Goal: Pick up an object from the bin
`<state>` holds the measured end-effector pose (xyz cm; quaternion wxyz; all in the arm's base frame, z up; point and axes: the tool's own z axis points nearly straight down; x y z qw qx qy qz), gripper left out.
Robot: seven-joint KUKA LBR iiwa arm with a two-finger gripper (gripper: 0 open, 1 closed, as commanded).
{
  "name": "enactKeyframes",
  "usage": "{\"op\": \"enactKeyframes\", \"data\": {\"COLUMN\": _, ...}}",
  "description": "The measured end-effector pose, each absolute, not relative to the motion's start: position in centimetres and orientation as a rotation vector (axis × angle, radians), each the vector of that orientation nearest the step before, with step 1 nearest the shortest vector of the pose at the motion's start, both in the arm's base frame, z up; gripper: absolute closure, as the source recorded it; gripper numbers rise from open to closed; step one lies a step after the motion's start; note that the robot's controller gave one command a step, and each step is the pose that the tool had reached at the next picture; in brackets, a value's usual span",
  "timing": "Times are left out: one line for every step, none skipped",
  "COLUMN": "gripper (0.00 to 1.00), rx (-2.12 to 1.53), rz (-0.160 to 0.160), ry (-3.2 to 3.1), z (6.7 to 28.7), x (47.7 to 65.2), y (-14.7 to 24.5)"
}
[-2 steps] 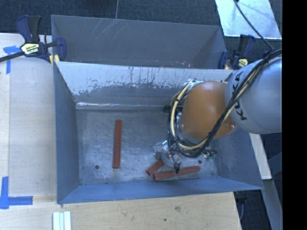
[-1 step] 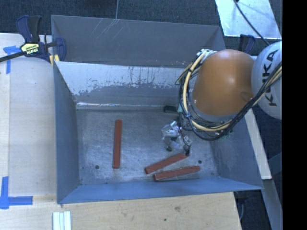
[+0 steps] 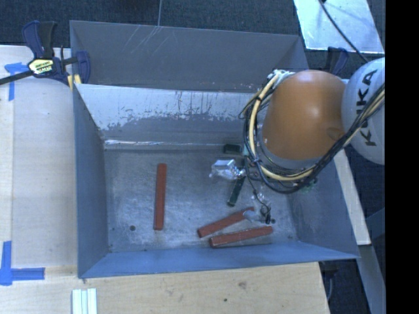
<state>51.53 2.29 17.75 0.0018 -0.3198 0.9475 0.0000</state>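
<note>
My gripper reaches down from under the orange wrist cover into the right half of the bin and hangs over dark green pieces on the floor. Just below it lie two reddish-brown sticks side by side near the front wall. The upper stick is tilted, with its right end raised toward the gripper. The lower stick lies almost level. A third reddish-brown stick lies lengthwise on the left part of the floor, well apart from the gripper. Nothing shows in the gripper's grasp.
The arm with its orange cover and looped cables hides the bin's right side. A small dark speck lies on the floor at the front left. Bare floor stretches between the left stick and the gripper.
</note>
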Motion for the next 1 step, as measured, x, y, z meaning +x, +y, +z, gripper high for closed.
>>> {"op": "enactKeyframes", "data": {"gripper": 0.00, "rx": -1.801, "rz": 0.001, "ry": 2.577, "z": 6.91, "x": 49.70, "y": 4.67}}
